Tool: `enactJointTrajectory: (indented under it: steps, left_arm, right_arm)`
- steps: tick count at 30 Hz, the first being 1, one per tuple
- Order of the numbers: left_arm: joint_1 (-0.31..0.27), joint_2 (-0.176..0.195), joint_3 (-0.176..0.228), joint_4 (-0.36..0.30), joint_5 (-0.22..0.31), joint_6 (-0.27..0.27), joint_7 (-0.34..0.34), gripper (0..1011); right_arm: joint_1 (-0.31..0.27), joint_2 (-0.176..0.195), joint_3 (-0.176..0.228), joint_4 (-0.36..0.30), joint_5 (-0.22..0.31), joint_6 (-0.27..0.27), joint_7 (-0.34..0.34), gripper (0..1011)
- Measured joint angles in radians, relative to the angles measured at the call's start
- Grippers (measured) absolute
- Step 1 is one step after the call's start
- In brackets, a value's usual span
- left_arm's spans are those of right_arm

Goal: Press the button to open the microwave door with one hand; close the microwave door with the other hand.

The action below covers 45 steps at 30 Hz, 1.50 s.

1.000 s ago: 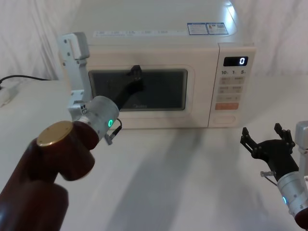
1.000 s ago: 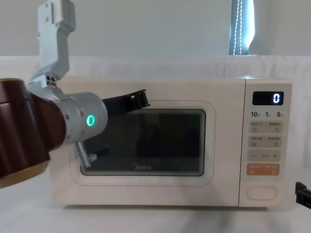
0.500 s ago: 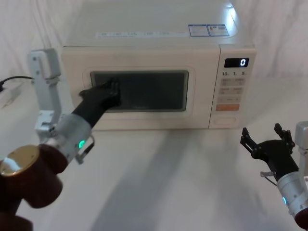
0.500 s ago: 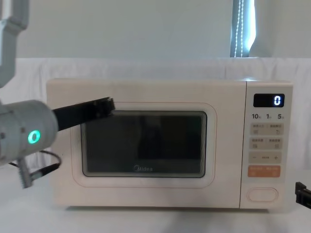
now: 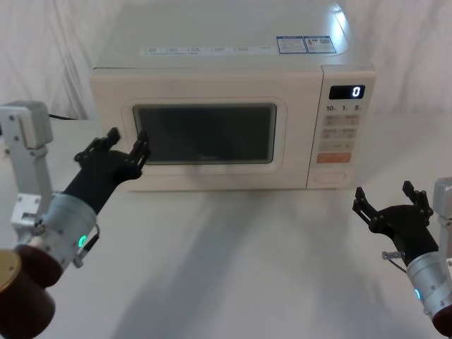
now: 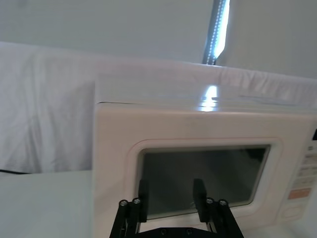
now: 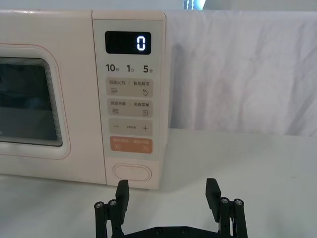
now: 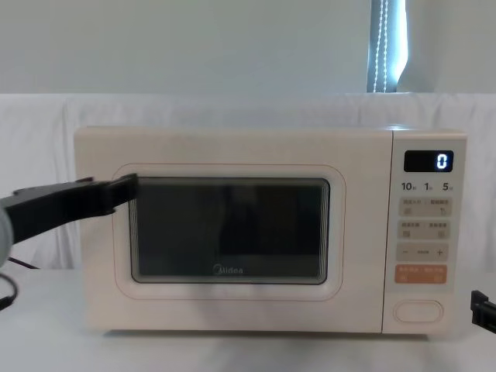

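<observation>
The cream microwave door [image 5: 205,134] with its dark window sits flush with the oven front, also seen in the chest view [image 8: 229,232]. The wide cream button [image 5: 332,176] is lowest on the control panel, below the orange key [image 7: 132,146]; in the right wrist view the button [image 7: 132,172] is straight ahead. My left gripper [image 5: 127,135] hovers open just before the door's left edge, nothing between its fingers [image 6: 143,198]. My right gripper [image 5: 392,198] rests open over the table at the right, short of the panel.
The microwave stands on a white cloth-covered table [image 5: 247,254] with white drapes behind. A black cable [image 5: 63,116] runs off behind the oven's left side. The display [image 5: 346,91] reads 0. Open tabletop lies between both arms.
My left arm has drawn back from the door window, down and to the left, and its fingers have spread apart. The right arm has not moved.
</observation>
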Motion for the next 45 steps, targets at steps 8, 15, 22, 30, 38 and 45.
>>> enactJointTrajectory:
  steps: [8,15,22,30,38,45]
  left_arm:
    - [0.07,0.012,-0.061,-0.011,0.013,-0.021,-0.005,823]
    - [0.114,0.008,-0.109,0.001,0.014,-0.039,-0.006,1001]
    - [0.138,-0.003,-0.135,0.038,0.03,-0.065,-0.006,1001]
    - [0.149,-0.025,-0.153,0.079,0.042,-0.079,-0.007,1001]
    - [0.152,-0.035,-0.159,0.091,0.048,-0.08,-0.004,1001]
    - [0.152,-0.034,-0.158,0.09,0.047,-0.08,-0.005,1001]
  right_arm:
    - [0.0,0.0,0.0,0.0,0.0,0.0,0.0,1002]
    - [0.0,0.0,0.0,0.0,0.0,0.0,0.0,1002]
    - [0.0,0.0,0.0,0.0,0.0,0.0,0.0,1002]
    - [0.0,0.0,0.0,0.0,0.0,0.0,0.0,1002]
    - [0.0,0.0,0.0,0.0,0.0,0.0,0.0,1002]
    - [0.0,0.0,0.0,0.0,0.0,0.0,0.0,1002]
